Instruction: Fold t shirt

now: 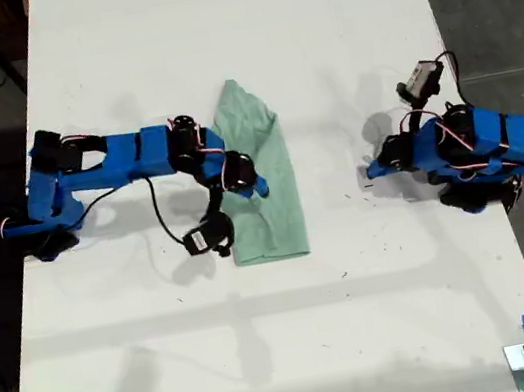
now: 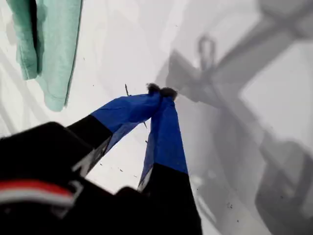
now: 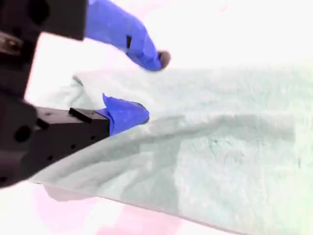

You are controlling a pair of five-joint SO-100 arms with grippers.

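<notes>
Pale mint-green soft cloth t shirt (image 1: 261, 178) lies narrow on white table (image 1: 270, 357), apparently mid-fold. Second gripper (image 3: 146, 88) gapes over it, ready to pinch. First gripper (image 2: 161, 91) closed, empty, parked aside.

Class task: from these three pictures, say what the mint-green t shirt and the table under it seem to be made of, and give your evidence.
The t shirt looks like soft knit cloth with a matte finish: it creases, folds over itself and shows a slightly fuzzy surface in the second wrist view. The table looks hard, smooth and white, perhaps laminate or painted board: it carries sharp shadows and small dark specks. The exact material cannot be told.
</notes>
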